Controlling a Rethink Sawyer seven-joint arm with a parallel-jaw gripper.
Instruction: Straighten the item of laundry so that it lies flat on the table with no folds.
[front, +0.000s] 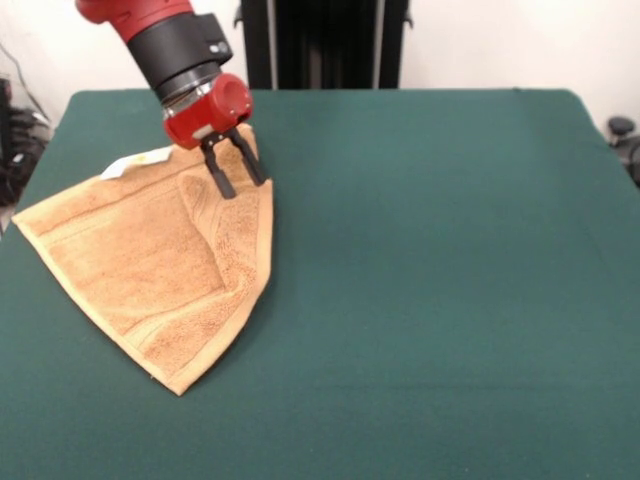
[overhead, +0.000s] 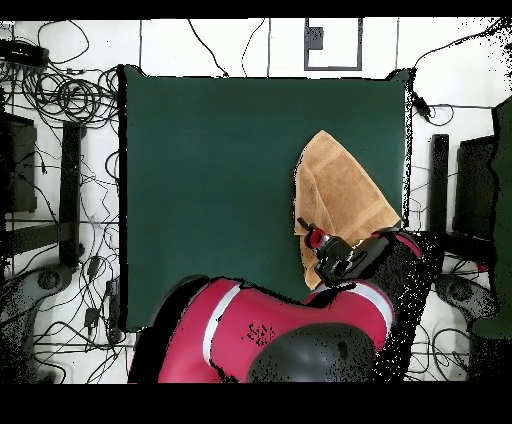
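Across nearly the whole front view spreads the large rectangular table (front: 430, 280) with its dark green felt-like surface. Beyond its edges, the overhead view shows a pale floor strewn with tangled black cables (overhead: 70, 95) and dark equipment stands on both sides.

Red and black robot arm (front: 170, 35) enters from the upper left of the front view, tilted toward the towel; from above its bulk covers the towel's near end.

Small golden-tan terry towel (front: 150, 270) lies on the left part of the table in the front view, well apart from the table's middle. Not flat: one side is folded over, giving a roughly triangular outline with a raised crease running down it. Woven border bands show along the edges. Small white tag (front: 135, 162) with a yellow mark pokes out at the far corner, just beside the arm's red wrist.

Black two-fingered gripper (front: 238, 178): fingers parted a moderate way, tips down at the towel's folded upper edge, straddling the crease. Whether they touch or pinch cloth cannot be told.
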